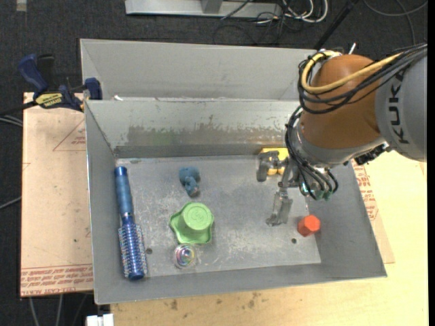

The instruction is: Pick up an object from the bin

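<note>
The pick is not yet made, as far as can be seen: every loose thing lies on the floor of the bin [204, 124] and none sits between the fingers. The gripper [275, 219] hangs below the arm's orange cover [340, 100] in the right half of the bin, its tips down at or very close to a bare patch of floor. The fingers stand wide apart, with nothing caught in them. The nearest thing is a small red-orange cylinder [309, 225], just to the right of the tips and apart from them. A yellow thing [274, 160] lies farther back against the far wall, partly hidden by the wrist, so its kind cannot be told. The rest lie well apart to the left: a green cup-like piece [192, 224] at mid-floor, a small blue lump [189, 180] beyond it, a little shiny round thing [184, 255] nearer, and a blue hairbrush [128, 223] along the left wall. Going by this, all of the task is left: the fingers would need to come round one thing, most readily the red-orange cylinder, close on it and lift it clear of the bin.
</note>
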Robot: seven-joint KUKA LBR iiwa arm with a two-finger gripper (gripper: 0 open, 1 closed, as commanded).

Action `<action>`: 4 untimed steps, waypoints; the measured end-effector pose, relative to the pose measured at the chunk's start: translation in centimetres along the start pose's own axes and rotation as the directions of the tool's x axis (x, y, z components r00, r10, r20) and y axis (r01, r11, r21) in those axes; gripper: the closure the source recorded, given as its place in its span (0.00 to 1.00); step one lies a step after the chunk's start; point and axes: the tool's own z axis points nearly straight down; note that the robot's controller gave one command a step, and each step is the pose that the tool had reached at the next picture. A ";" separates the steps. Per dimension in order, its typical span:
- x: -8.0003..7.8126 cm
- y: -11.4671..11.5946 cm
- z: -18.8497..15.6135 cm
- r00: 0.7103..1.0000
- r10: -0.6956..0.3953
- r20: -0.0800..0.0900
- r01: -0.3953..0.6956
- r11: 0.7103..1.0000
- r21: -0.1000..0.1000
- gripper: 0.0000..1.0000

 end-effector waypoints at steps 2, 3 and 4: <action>0.6 -10.2 12.8 0.973 -0.232 0.004 0.232 0.973 -0.001 0.00; -2.4 -14.1 4.8 0.952 -0.305 0.017 0.305 0.952 0.010 0.00; 3.1 -14.6 12.9 0.947 -0.322 -0.001 0.322 0.947 -0.003 0.00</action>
